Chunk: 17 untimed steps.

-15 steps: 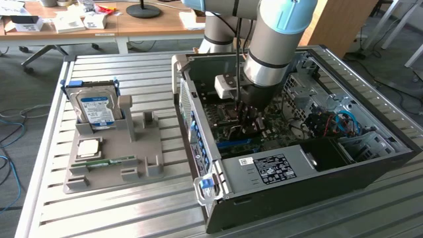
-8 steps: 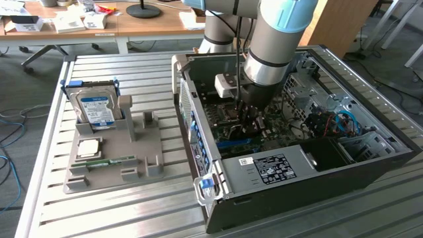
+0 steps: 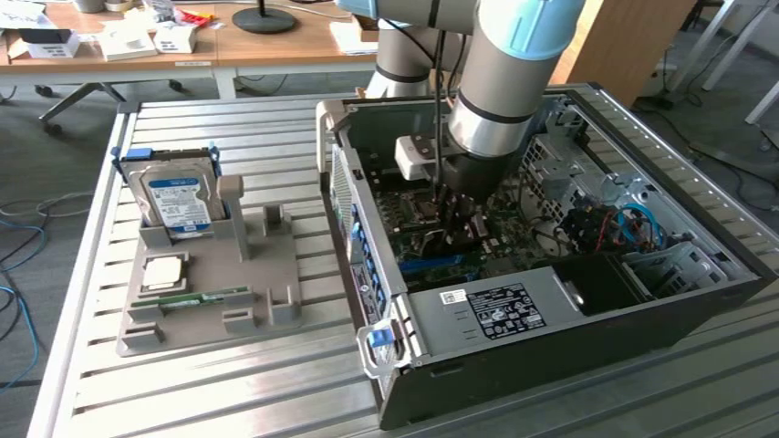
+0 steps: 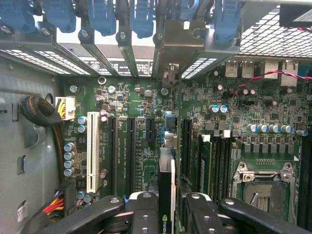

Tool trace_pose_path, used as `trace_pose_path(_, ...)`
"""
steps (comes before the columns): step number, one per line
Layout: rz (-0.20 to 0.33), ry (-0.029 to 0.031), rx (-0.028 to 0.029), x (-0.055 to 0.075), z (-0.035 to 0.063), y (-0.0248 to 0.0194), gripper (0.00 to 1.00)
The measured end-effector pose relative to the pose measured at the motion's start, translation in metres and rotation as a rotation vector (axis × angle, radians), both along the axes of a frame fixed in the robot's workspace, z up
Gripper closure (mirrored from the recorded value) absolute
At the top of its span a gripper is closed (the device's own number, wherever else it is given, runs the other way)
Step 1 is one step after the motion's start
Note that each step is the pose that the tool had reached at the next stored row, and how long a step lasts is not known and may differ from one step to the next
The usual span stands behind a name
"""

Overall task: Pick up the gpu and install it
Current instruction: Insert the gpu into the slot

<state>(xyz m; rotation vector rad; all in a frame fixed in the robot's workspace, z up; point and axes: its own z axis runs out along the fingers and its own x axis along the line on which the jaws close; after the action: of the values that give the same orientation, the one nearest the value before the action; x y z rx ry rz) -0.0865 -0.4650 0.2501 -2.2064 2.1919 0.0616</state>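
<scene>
Wrist view shows the gripper (image 4: 168,207) clamped on the gpu (image 4: 166,175), edge-on over the motherboard (image 4: 122,112) slots inside the computer case (image 3: 572,374). Pickup is done; seating looks unfinished.

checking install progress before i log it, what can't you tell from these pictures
- Whether the gpu is seated: wrist view, the edge-on card covers what lies below it.
- Same contact in the exterior view: the arm and gripper block it.
- Printing on the motherboard: wrist view, too small.
</scene>
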Motion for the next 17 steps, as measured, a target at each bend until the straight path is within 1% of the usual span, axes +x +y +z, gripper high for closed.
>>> trace_pose_path(10,0.000,-0.0010,0.0001,-0.0005,0.0000,0.0000,0.74)
trace_pose_path(12,0.000,-0.0033,0.0000,-0.0008,0.0000,0.0000,0.74)
trace_pose_path(15,0.000,-0.0106,0.0006,-0.0012,-0.0001,0.0000,0.74)
trace_pose_path(16,0.000,-0.0122,0.0007,-0.0013,-0.0001,0.0000,0.74)
trace_pose_path(17,0.000,-0.0125,0.0007,-0.0014,0.0000,0.0000,0.74)
